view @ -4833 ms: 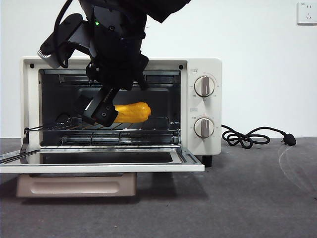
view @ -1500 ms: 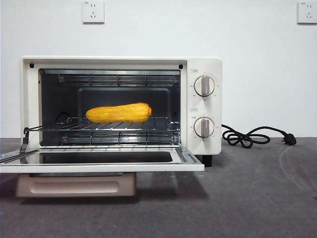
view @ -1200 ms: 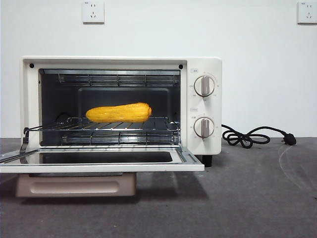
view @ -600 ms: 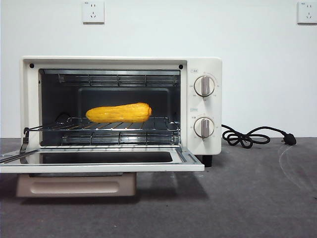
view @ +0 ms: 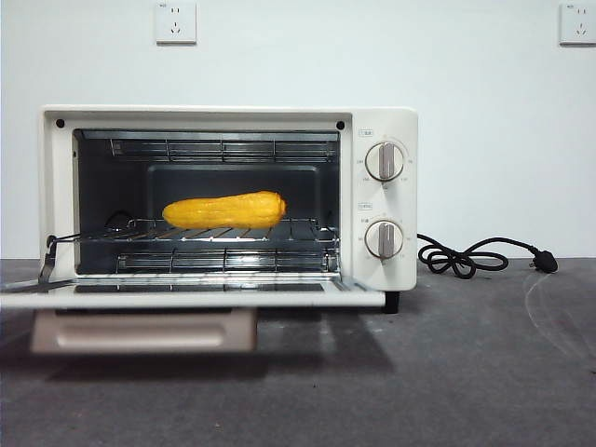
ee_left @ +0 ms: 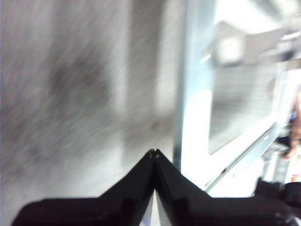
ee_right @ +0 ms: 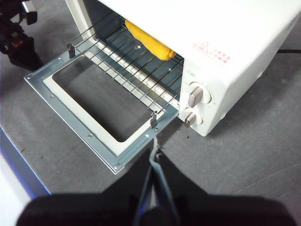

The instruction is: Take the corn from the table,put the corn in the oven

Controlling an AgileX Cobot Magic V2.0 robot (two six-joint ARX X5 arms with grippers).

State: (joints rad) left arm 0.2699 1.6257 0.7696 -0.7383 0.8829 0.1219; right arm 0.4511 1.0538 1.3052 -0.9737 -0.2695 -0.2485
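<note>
Yellow corn (view: 224,209) lengthwise on open oven's (view: 377,200) rack.

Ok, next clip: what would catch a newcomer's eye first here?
The yellow corn lies lengthwise on the wire rack inside the cream oven, bright against the dark cavity. The oven's door hangs open toward the camera. A black power cord lies coiled on the grey table beside the oven.

The corn (view: 224,210) is glossy yellow-orange with fine ridged rows. The oven (view: 377,200) is cream-white, with a dark inside and silver wire rack (view: 196,235). Its door handle (view: 144,331) is beige. At 3 o'clock lies a black cord (view: 466,257) on the mottled dark grey table (view: 466,372).
</note>
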